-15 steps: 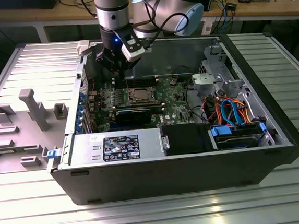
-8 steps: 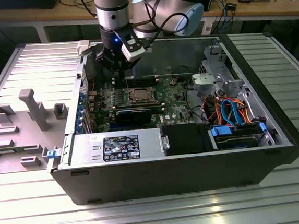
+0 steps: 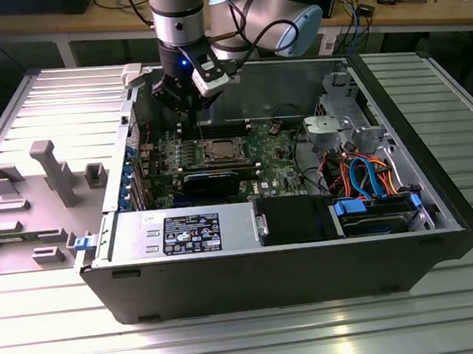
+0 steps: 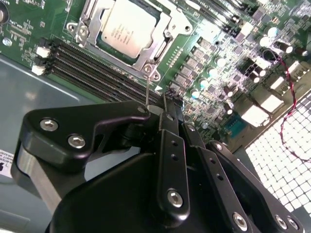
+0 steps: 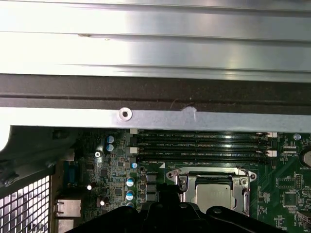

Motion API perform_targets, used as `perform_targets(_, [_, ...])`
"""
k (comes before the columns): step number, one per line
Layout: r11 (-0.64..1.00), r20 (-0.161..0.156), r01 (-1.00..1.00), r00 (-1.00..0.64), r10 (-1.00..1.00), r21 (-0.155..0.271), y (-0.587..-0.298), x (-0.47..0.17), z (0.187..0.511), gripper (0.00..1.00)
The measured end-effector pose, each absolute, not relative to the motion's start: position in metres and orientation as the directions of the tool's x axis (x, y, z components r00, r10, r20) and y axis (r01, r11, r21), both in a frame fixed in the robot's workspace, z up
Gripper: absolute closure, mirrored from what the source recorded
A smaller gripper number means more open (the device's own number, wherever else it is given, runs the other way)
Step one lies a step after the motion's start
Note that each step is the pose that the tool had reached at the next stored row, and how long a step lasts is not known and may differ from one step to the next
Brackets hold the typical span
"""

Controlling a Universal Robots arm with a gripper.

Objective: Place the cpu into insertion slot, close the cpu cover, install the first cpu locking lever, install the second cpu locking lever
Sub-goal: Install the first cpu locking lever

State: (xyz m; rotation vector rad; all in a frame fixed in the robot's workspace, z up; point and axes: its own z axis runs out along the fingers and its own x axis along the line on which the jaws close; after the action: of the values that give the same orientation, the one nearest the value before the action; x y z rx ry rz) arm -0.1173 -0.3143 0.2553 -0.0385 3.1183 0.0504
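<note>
Silver-grey square cpu (image 4: 127, 27) seated in socket, thin silvery cpu cover (image 4: 148, 63) closed; black gripper (image 4: 163, 104) fingers clenched, apparently on thin wire lever (image 4: 147, 91).

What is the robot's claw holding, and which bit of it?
It looks like a thin metal lever, pinched at its upper end by the gripper. The cpu is not held; it sits in its socket under the cover.

Open black computer case (image 3: 310, 262) lying on a ribbed metal worktop (image 3: 250, 333); green motherboard (image 3: 272, 153) inside, orange and blue cables (image 3: 369, 174) toward the exterior view's right, grey fixture blocks (image 3: 54, 172) beside.
</note>
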Motion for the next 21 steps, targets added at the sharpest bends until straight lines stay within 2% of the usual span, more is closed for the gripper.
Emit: perform_targets(21, [0.999,-0.023,-0.025,-0.999,-0.024,0.032,-0.313,-0.096,0.255,0.89])
